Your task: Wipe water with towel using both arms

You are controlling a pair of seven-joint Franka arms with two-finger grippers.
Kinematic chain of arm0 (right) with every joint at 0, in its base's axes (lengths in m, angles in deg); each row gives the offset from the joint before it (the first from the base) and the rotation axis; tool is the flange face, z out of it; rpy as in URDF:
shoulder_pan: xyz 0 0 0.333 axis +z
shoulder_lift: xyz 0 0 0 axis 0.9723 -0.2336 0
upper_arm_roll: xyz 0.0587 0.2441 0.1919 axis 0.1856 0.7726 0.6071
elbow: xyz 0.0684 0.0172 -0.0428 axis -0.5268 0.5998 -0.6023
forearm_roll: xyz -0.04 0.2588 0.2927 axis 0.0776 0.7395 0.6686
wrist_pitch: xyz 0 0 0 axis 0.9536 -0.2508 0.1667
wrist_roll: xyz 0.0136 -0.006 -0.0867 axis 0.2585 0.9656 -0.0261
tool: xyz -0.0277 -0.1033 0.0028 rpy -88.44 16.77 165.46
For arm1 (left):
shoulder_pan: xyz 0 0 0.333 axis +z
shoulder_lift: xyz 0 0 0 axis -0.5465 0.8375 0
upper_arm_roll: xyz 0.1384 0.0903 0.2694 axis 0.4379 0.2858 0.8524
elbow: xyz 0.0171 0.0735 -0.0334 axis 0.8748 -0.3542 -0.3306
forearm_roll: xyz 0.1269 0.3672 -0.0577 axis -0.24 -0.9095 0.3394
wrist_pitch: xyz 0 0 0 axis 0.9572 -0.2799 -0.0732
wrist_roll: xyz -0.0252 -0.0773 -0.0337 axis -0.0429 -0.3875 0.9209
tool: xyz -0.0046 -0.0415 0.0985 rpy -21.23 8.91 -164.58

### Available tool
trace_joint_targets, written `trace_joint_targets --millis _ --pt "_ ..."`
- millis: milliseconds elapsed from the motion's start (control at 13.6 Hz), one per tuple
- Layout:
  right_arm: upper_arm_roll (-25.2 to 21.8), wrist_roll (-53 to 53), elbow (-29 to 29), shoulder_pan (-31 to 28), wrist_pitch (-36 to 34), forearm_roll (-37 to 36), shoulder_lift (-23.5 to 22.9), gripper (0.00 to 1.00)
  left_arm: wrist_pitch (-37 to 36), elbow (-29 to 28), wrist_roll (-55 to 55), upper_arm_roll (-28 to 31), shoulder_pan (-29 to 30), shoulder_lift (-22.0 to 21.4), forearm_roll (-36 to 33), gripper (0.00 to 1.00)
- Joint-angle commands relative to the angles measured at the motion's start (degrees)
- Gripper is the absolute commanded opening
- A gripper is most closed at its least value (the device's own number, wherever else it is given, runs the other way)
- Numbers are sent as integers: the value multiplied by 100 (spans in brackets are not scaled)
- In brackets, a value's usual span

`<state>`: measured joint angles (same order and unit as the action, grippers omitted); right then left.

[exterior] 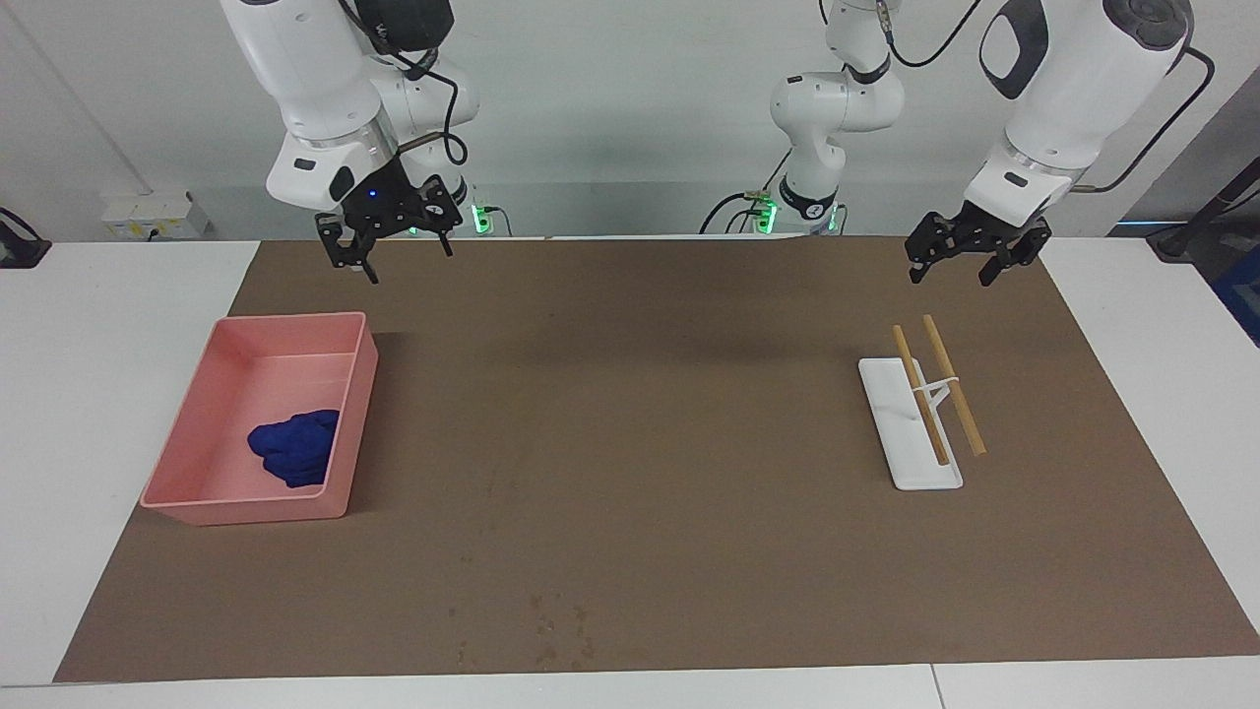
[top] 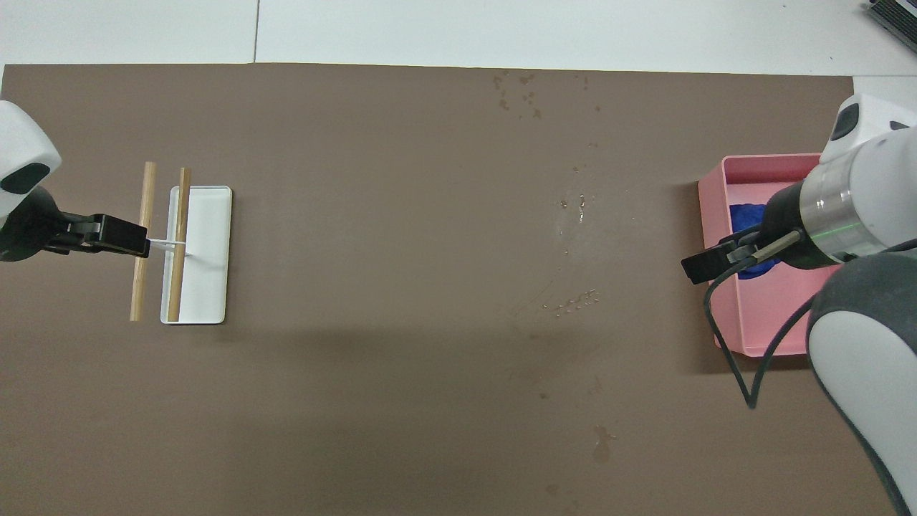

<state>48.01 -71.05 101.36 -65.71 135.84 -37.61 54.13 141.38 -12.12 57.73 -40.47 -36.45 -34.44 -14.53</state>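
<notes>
The towel (exterior: pixel 295 448) is a deep-blue wad lying in the pink tray (exterior: pixel 202 423) at the right arm's end of the table. In the overhead view the towel (top: pixel 741 215) is partly hidden by the right arm. The water (top: pixel 571 302) is a faint streak with tiny shiny drops on the brown mat, mid-table beside the tray (top: pixel 716 215). My right gripper (exterior: pixel 399 251) is open and empty, raised by the tray's side nearest the table's middle. My left gripper (exterior: pixel 952 271) is open and empty, and that arm waits above the mat near the wooden sticks.
A white stand (exterior: pixel 911 443) carrying two wooden sticks (exterior: pixel 950 384) lies at the left arm's end; it also shows in the overhead view (top: pixel 204 254). A cluster of dark specks (exterior: pixel 556 630) marks the mat's edge farthest from the robots.
</notes>
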Motion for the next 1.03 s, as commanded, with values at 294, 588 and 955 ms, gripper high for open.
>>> trace_joint_targets --millis 294,588,955 --pt "75 -131 -452 -383 -57 34 -477 100 -104 39 -3 2 -2 -43 -88 100" --pt "75 -69 -336 -665 -66 43 -407 100 -104 39 -3 2 -2 -43 -88 100" --pt "84 71 -345 -709 40 -264 -406 100 -104 39 -3 2 -2 -43 -88 100"
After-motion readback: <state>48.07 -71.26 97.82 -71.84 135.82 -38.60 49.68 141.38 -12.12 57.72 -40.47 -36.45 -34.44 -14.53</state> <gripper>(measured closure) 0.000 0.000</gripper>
